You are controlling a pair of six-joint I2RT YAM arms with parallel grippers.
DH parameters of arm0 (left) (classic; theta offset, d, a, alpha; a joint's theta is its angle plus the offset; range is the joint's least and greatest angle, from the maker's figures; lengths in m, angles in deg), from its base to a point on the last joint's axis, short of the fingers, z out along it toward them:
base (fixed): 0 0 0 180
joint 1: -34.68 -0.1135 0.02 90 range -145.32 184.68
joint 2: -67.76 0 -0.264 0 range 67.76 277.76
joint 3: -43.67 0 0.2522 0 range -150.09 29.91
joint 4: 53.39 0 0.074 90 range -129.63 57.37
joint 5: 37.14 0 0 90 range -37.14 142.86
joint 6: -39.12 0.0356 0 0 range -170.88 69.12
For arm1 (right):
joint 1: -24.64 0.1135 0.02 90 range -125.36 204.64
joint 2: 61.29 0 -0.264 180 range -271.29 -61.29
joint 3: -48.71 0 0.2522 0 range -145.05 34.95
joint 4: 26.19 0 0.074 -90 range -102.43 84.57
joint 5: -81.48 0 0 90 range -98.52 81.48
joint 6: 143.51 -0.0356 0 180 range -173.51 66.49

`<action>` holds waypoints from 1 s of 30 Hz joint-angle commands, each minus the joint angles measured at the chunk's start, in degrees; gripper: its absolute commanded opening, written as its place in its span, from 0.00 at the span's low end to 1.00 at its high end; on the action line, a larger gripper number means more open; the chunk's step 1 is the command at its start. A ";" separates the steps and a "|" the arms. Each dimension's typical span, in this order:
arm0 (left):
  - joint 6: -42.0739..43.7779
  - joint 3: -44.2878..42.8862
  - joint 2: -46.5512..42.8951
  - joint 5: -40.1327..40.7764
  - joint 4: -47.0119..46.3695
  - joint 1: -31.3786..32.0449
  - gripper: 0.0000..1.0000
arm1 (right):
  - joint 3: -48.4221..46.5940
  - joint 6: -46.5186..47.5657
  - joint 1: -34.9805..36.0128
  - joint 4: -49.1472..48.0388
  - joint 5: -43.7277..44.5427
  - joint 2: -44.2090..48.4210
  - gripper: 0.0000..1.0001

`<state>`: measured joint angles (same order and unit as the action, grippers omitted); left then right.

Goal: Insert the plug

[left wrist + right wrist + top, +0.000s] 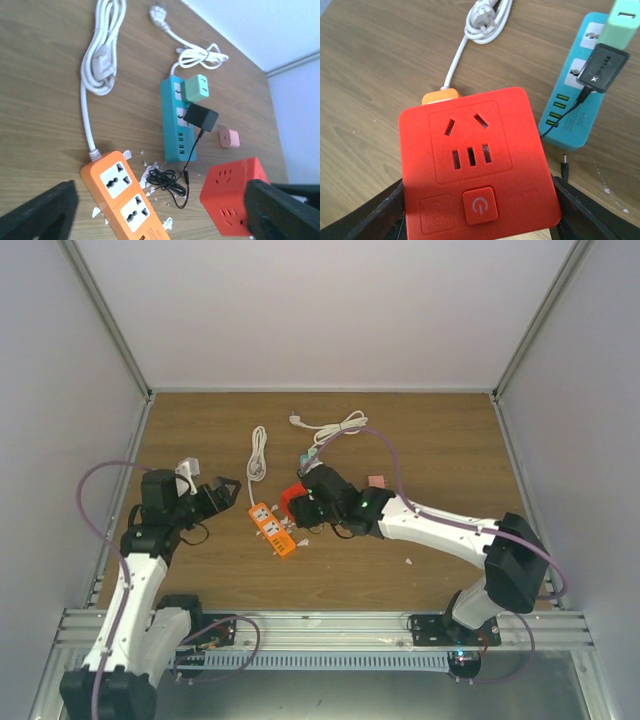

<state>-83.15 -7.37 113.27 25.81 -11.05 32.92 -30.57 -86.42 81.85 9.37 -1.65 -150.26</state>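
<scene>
A small black adapter stands a little tilted on the teal power strip (175, 135), beside a green adapter (196, 87). I cannot tell whether it is fully seated. It also shows in the right wrist view (602, 67). Its thin black wire (170, 182) lies bundled on the table. My right gripper (477, 210) is shut on the plug, a red cube socket (475, 165), held well above the table near the orange strip (272, 530). My left gripper (160, 207) is open and empty, left of the orange strip, as the top view (222, 492) shows.
A coiled white cord (102, 55) runs from the orange strip (122, 195). A second white cord with a plug (200, 55) lies behind the teal strip. A small pink cube (229, 137) sits to its right. White scraps lie around the orange strip. Walls enclose the table.
</scene>
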 commanded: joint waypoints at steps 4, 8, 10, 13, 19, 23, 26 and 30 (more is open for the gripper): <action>2.86 4.11 -7.26 0.32 -6.26 13.29 0.99 | -4.54 -3.29 0.01 1.21 4.72 -1.60 0.00; 2.87 5.34 -8.60 3.82 -8.85 22.42 0.99 | -5.02 -2.75 -0.63 2.26 2.01 -0.67 0.01; 3.69 6.39 -8.27 3.66 -11.03 25.60 0.99 | -4.77 -2.46 -1.05 3.05 1.64 0.58 0.01; 4.70 8.91 -7.94 2.39 -16.48 29.87 0.99 | -3.67 -2.36 -2.41 3.80 0.07 2.45 0.00; 9.40 10.63 -5.36 14.69 -21.20 42.34 0.99 | -1.89 -1.63 -5.38 4.47 -6.28 4.86 0.01; 12.13 11.24 -5.43 24.28 -23.27 50.43 0.99 | -0.86 -0.30 -6.90 3.85 -14.07 6.28 0.01; 13.93 9.76 -3.12 30.71 -22.50 53.25 0.99 | -0.47 1.30 -6.94 4.36 -18.11 6.44 0.00; 15.93 8.15 -0.02 35.38 -22.47 55.10 0.99 | 1.21 2.16 -6.95 4.64 -20.92 7.64 0.01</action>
<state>-70.95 2.75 111.15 51.88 -29.63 86.49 -30.98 -86.29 75.21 13.74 -16.77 -145.17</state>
